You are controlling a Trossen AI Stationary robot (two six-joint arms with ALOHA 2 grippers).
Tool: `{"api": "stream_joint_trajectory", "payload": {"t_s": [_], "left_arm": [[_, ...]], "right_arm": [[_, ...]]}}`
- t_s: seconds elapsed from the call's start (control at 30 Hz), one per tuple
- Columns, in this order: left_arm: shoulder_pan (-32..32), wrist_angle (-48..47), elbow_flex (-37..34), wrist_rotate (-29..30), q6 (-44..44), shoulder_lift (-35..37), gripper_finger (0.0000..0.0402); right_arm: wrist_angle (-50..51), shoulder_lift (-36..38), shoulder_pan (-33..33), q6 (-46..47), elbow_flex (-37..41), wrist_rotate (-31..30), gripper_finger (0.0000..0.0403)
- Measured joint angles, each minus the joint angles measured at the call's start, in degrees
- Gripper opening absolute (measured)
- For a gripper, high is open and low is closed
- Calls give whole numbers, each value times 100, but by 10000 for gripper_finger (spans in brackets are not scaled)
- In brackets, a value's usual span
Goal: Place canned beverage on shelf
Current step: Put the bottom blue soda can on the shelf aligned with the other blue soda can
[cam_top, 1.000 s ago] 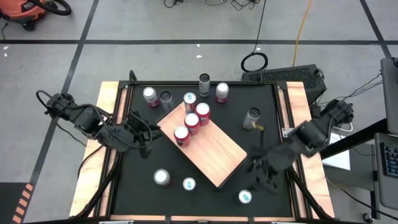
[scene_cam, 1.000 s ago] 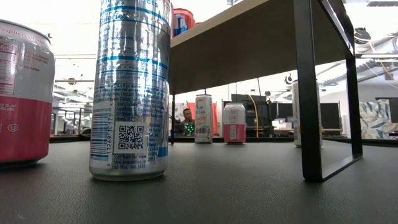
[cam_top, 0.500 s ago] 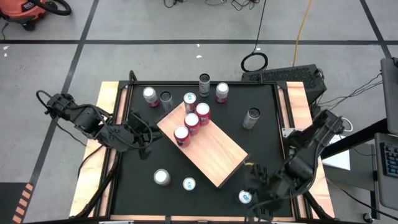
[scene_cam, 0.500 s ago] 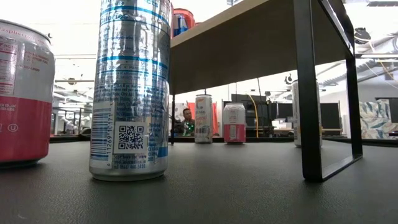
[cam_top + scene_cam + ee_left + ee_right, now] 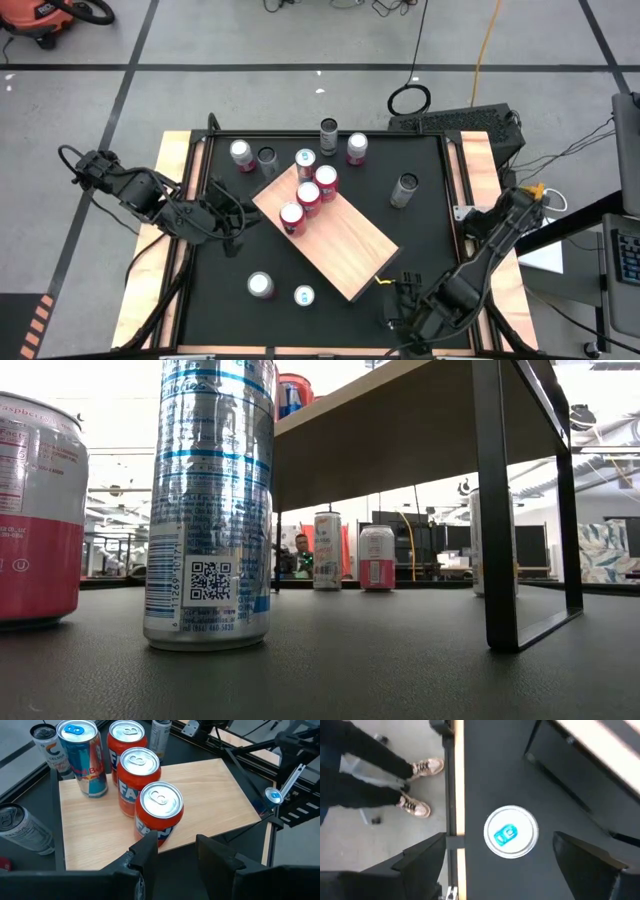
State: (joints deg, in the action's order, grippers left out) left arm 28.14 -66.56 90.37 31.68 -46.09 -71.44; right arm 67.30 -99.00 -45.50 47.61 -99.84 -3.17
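Four cans already stand at one end of the shelf (image 5: 328, 228). Off its opposite corner, the right hand (image 5: 500, 852) hangs wide open and empty over a blue-tabbed can (image 5: 511, 831); an off-centre descent could topple it.
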Motion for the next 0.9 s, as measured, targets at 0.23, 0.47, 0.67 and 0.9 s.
{"api": "stream_joint_trajectory", "payload": {"t_s": [0.23,0.47,0.67,0.9], "left_arm": [[0,-1,0,0,2,0,134],[0,-1,0,0,-5,0,134],[0,1,0,0,-11,0,134],[0,1,0,4,-11,0,134]], "right_arm": [[-268,-7,11,-60,401,21,341],[-671,-7,13,-84,829,21,341],[-962,-7,54,-43,1144,11,341],[-1290,-4,134,-72,1480,-24,341]]}}
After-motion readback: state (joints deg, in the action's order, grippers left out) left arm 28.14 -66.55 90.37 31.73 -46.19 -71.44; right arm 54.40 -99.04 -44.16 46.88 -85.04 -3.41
